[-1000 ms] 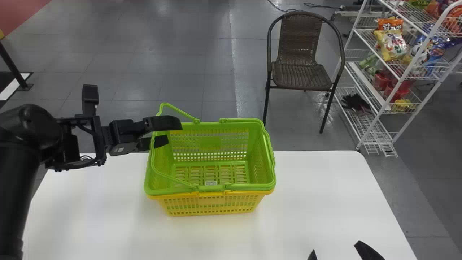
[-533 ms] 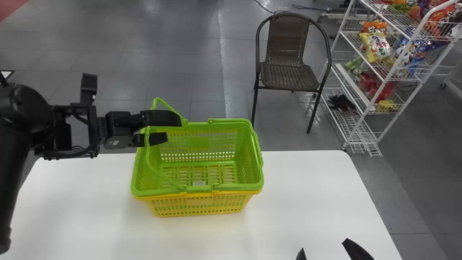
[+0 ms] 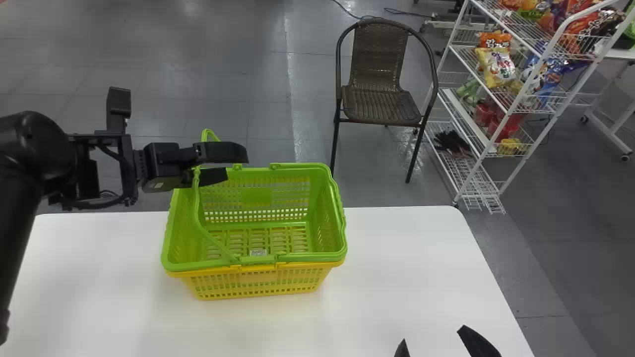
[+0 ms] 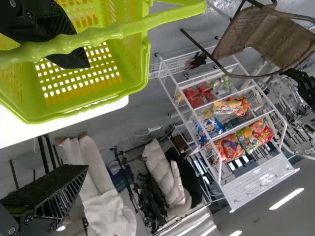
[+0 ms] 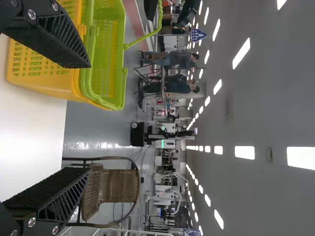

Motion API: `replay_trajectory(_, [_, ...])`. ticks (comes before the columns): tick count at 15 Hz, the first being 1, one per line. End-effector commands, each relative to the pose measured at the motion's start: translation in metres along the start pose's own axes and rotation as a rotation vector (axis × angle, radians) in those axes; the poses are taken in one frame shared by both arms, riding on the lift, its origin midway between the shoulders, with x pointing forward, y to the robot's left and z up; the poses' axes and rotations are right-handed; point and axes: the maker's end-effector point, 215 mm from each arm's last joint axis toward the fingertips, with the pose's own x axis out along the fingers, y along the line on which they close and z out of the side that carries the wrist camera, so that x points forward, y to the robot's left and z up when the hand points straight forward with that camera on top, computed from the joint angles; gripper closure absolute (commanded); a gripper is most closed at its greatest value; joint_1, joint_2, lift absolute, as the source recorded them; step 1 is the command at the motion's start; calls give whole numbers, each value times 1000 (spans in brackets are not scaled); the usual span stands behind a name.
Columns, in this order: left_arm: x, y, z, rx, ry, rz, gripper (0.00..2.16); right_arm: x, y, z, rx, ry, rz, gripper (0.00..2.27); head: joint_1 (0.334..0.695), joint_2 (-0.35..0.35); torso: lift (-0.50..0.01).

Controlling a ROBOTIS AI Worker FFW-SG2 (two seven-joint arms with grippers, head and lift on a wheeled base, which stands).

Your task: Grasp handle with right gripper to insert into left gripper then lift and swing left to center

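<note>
Possibly we'd close our wide-set left pincer [image 3: 237,165] past the curved green plastic handle [image 4: 98,37], since that crosses one finger, leaving the perforated green basket [image 3: 310,258] unlifted left of centre, our right pincer [image 3: 433,333] gaping lower right.

You see a lime-green basket [image 3: 317,257] and a yellow basket [image 3: 258,287], both latticed; a white table [image 3: 397,258]; a chair [image 3: 379,104] in brown weave.

Bright ceiling lights [image 5: 244,153] cast pale glare on the floor [image 3: 302,116].
</note>
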Motion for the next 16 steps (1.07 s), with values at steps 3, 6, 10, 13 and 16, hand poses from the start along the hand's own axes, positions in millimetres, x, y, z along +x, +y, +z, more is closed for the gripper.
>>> replay_trajectory(3, [1, -6, 0, 2, 10, -12, 76, 4, -15, 2, -16, -9, -26, 56, 695, -148, 0])
replay_trajectory(6, [6, -10, -1, -1, 13, -20, 76, 12, -30, 7, -20, -26, -55, 97, 695, -167, 0])
replay_trajectory(10, [14, -18, -6, -10, 26, -35, 76, 28, -49, 9, -32, -25, -95, 1143, 695, -197, 0])
replay_trajectory(13, [21, -22, -12, -12, 42, -39, 76, 52, -62, 2, -57, 4, -121, 1946, 695, -217, 0])
replay_trajectory(16, [26, -26, -14, -12, 45, -46, 76, 81, -71, -7, -95, 47, -126, 2115, 695, -230, 0])
